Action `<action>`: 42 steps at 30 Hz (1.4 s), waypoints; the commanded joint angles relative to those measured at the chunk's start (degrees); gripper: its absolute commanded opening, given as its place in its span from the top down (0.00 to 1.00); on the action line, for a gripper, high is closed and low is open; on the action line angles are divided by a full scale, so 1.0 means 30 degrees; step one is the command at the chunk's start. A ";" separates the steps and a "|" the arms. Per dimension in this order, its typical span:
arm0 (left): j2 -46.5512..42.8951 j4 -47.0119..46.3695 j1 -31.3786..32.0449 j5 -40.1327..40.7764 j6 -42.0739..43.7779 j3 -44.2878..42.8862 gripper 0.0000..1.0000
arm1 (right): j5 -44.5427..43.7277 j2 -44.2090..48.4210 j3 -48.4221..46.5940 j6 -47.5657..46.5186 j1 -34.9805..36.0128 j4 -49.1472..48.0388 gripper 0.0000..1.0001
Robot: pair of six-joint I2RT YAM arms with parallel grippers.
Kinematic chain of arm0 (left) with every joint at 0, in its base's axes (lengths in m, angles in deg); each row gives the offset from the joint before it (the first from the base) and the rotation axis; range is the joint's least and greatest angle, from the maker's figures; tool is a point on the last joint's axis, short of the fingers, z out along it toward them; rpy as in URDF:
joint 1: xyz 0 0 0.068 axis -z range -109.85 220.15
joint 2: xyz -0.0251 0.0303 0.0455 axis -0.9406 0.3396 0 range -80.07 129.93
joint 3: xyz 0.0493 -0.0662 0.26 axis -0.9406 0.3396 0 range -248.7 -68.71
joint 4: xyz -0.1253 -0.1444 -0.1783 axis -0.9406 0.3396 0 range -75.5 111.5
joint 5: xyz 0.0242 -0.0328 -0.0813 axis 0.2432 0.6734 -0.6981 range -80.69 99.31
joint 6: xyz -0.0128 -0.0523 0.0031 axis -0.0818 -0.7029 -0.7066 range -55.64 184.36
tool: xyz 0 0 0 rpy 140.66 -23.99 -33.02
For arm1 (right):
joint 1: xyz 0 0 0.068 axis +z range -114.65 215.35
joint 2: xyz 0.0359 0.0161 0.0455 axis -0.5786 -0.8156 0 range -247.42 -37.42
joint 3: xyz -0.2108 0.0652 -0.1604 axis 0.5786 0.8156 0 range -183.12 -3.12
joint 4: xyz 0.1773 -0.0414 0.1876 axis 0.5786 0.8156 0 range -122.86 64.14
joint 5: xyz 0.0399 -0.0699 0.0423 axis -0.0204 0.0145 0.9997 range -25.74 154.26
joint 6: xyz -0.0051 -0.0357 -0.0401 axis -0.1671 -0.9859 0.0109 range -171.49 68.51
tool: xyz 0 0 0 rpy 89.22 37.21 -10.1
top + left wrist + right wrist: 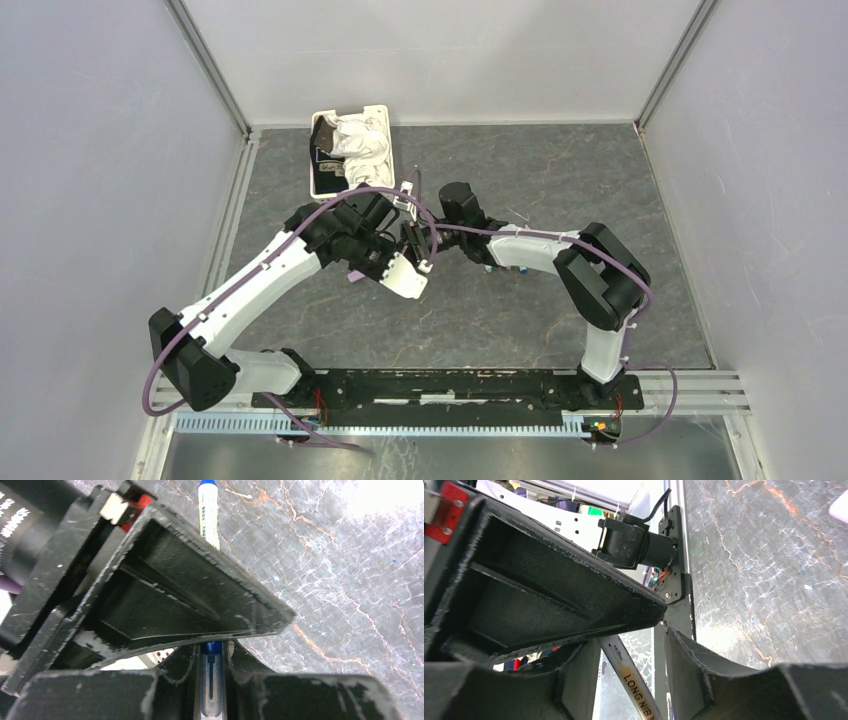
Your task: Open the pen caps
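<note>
The left claw is clenched on a white pen. The blue tail end of the pen sticks out past this claw. The right claw is let go. Its fingers stand apart on both sides of the pen and do not pinch it. Both claws meet over the table, near the white basket with a cloth in it.

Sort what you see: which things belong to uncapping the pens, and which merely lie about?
In the job: pen; left gripper, shut on it; right gripper, open around it.
Lying about: white basket; white cloth in it.
</note>
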 commanded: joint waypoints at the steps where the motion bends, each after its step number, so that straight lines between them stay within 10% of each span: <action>1: -0.0225 -0.0038 0.0376 -0.1461 -0.0910 0.0211 0.98 | -0.0987 0.1182 -0.1099 -0.0454 -0.0389 -0.0470 0.50; 6: 0.0181 -0.0154 0.0376 -0.1310 -0.1012 -0.0189 0.98 | -0.0586 0.1270 -0.0956 -0.0131 -0.0057 -0.0792 0.63; 11: 0.0475 -0.0264 0.0376 -0.1028 -0.0861 -0.0288 0.98 | -0.0506 0.1022 -0.1517 -0.0041 0.0428 -0.0962 1.00; 19: 0.1747 0.0543 0.0413 -0.1543 -0.0103 -0.1603 0.98 | -0.1931 -0.1900 -0.6815 -0.1730 0.0475 0.2960 1.00; 21: 0.2261 0.1072 0.0093 0.0416 0.1097 -0.1676 0.98 | -0.2497 -0.2740 -0.7941 -0.5315 0.0249 0.8287 1.00; 23: 0.2339 0.2454 -0.5806 0.1674 0.4160 -0.2076 0.98 | -0.4143 0.0922 -0.1660 -1.2178 0.0269 1.5982 1.00; 25: 0.2691 0.2987 -1.3029 0.0996 0.9258 -0.2327 0.98 | -0.4565 0.9757 1.1848 -0.5281 -0.0725 0.4178 1.00; 26: 0.2736 0.2877 -1.1974 0.1711 0.8280 -0.1946 0.98 | -0.3700 1.0741 1.4273 -0.0967 -0.1367 -0.0870 1.00; 29: 0.1983 0.0122 -0.6569 0.1793 0.3984 -0.1175 0.98 | -0.3136 0.7339 0.6009 -0.9161 -0.0960 1.1494 1.00; 30: 0.2163 0.0219 -0.5674 0.1986 0.3171 -0.1419 0.98 | -0.2569 0.7402 0.6285 -0.8227 -0.1080 1.0436 1.00; 33: 0.2093 0.0429 -0.4195 0.1833 0.1701 -0.1877 0.98 | -0.2181 0.7704 0.7348 -0.5795 -0.1318 0.6317 1.00; 42: 0.4197 -0.1877 -0.3240 0.0683 -0.3268 -0.1403 0.98 | -1.0120 0.6100 0.1941 -1.1332 -0.4258 1.3770 1.00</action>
